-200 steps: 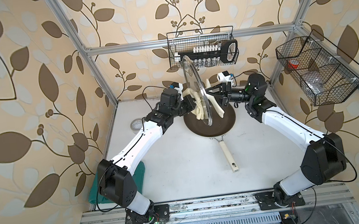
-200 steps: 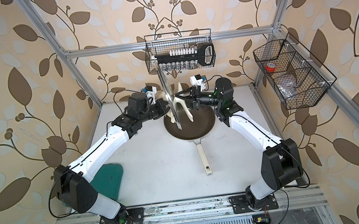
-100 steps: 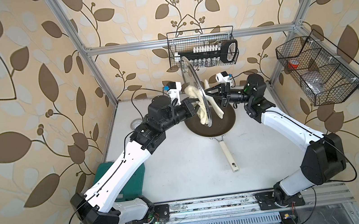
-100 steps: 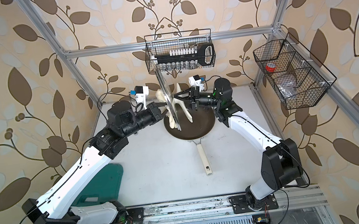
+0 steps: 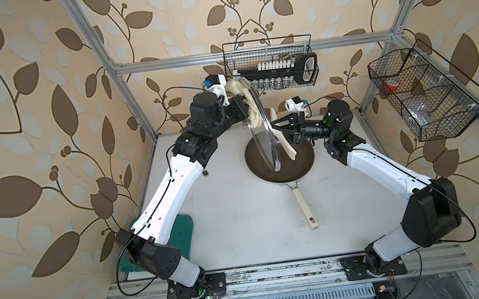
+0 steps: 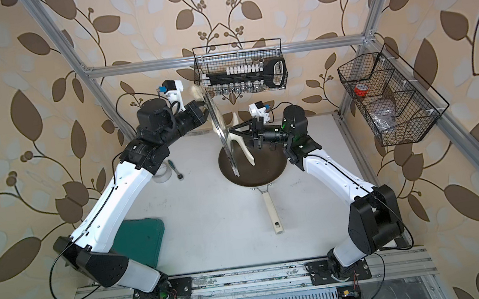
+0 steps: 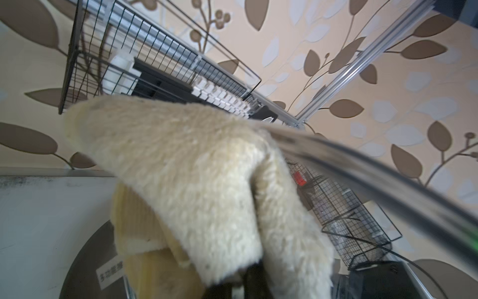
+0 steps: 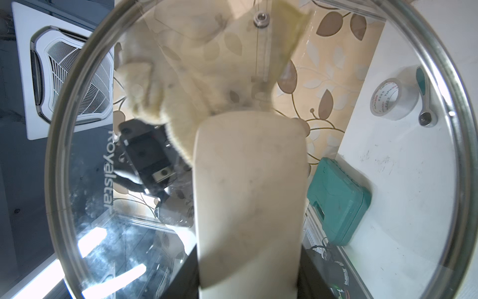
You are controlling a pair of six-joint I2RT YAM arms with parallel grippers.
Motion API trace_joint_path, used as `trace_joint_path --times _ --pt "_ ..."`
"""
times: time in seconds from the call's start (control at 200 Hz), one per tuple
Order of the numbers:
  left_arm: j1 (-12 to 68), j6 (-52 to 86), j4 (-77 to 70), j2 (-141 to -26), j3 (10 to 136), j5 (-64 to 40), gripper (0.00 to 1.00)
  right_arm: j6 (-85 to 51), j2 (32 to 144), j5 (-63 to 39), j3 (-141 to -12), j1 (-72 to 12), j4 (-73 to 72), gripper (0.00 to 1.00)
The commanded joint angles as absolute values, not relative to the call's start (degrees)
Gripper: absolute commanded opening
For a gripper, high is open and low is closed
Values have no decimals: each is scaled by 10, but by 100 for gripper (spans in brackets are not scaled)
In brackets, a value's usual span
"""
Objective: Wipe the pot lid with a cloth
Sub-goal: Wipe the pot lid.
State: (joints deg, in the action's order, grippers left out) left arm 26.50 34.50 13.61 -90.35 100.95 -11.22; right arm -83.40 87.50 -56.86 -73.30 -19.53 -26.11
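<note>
Holding pot lid point(image 5: 261, 136) on edge above frying pan point(image 5: 298, 164), right pincer point(image 5: 276, 126) clamped on its handle point(image 5: 284, 146); left pincer point(image 5: 241, 110) clamped on cloth point(image 5: 250, 104) against the lid's top rim. Risk: a hard push twists the handle loose and the lid drops.

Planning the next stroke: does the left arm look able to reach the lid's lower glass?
Probably yes: the cloth sits at the upper edge of the pot lid; that face looks unobstructed below.

One lid point(image 5: 262, 136), one cloth point(image 7: 194, 168) (one pan point(image 5: 298, 167))
</note>
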Motion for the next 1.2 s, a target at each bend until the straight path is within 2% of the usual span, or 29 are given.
trace_joint_path --times 0.0,0.23,0.435,0.68,0.96,1.195 --pt "269 341 116 -930 1015 -131 0 -818 829 -584 -778 -203 -378 0" --pt "283 402 89 -931 933 -181 0 -817 832 -563 -792 -197 -379 0" --pt "332 464 35 -867 810 -186 0 -813 835 -513 -791 -179 -372 0" --pt "358 456 85 -776 770 -163 0 -774 821 -463 -766 -174 -323 0" --pt "346 356 257 -655 789 -36 0 -597 792 -419 -760 -174 -143 0" --pt "346 269 366 -666 909 19 0 -356 784 -336 -813 -212 65 0"
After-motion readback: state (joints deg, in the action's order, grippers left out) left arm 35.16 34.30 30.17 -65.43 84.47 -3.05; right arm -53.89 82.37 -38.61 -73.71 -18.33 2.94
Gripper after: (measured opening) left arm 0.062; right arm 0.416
